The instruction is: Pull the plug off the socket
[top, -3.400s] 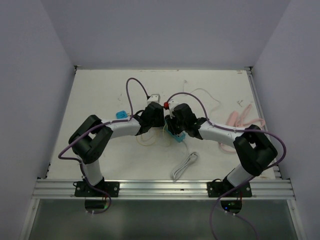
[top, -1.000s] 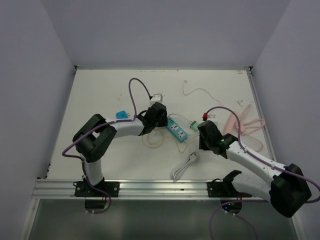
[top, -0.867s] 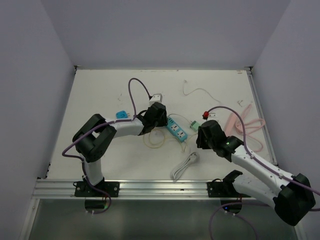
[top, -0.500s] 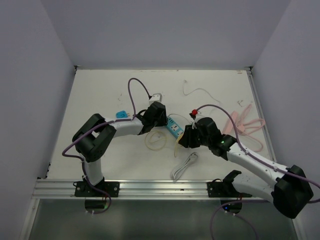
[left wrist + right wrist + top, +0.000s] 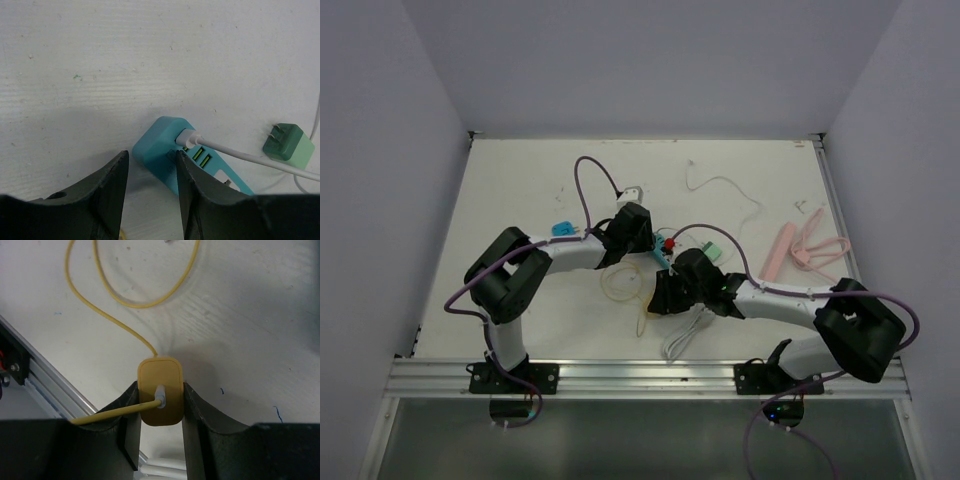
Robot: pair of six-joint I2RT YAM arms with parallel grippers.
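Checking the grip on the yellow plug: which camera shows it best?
Right wrist: the yellow plug sits large and centred, clamped by the right gripper. The top view shows mostly its yellow cable beside the gripper; the left wrist view misses it.

The strip (image 5: 167, 155) is lying near the middle of the table (image 5: 520, 180), one end at the tips of the left gripper (image 5: 151, 157). A cord (image 5: 240, 156) is sitting plugged into that end and running off to the right. An adapter (image 5: 289, 145) is resting just right of the strip, apart from it. The plug (image 5: 160, 372) is sitting between the fingers of the right gripper (image 5: 160, 388), nearer the arms than the strip and off it. Its cable (image 5: 125, 299) is looping away to the left. A coiled cord (image 5: 688, 335) is lying right of the plug, by the near rail (image 5: 640, 375). A pink power strip with its bundled cord is lying well to the right.
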